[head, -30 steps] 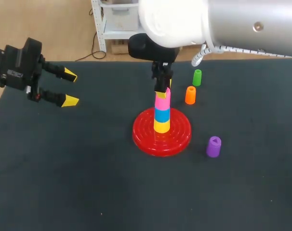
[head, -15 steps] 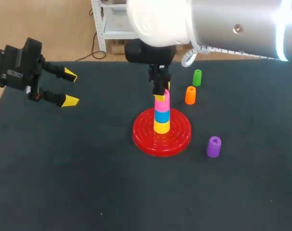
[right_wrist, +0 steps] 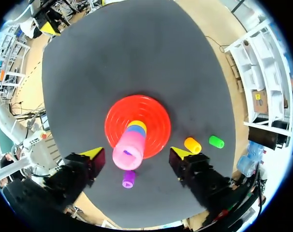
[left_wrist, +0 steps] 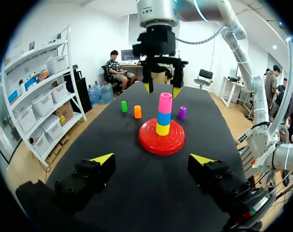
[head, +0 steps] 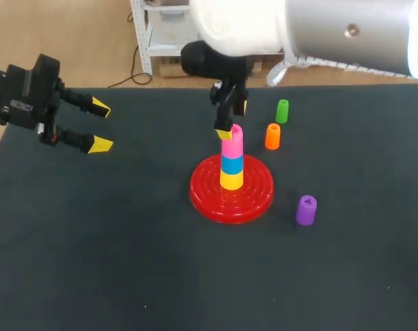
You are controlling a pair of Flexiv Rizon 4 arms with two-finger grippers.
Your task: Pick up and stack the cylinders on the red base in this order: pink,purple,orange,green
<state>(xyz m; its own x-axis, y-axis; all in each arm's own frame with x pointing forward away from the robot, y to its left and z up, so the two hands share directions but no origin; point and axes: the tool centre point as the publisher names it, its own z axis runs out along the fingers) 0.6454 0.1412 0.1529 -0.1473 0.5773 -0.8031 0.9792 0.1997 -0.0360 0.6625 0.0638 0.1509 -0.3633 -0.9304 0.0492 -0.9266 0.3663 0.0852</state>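
Two grippers, fingers apart, nothing held: your R gripper (head: 232,120) above pink plastic cylinder (head: 231,143) stacked on round red base (head: 203,194), L gripper (head: 101,126) well aside.

The left arm (head: 19,96) enters at the far left. The left gripper (head: 101,126) slants downward, pointing right, with its fingers spread wide and empty. The right arm (head: 312,31) reaches from the far right to the middle. The right gripper (head: 233,120) points straight down, fingers apart, gripping nothing.
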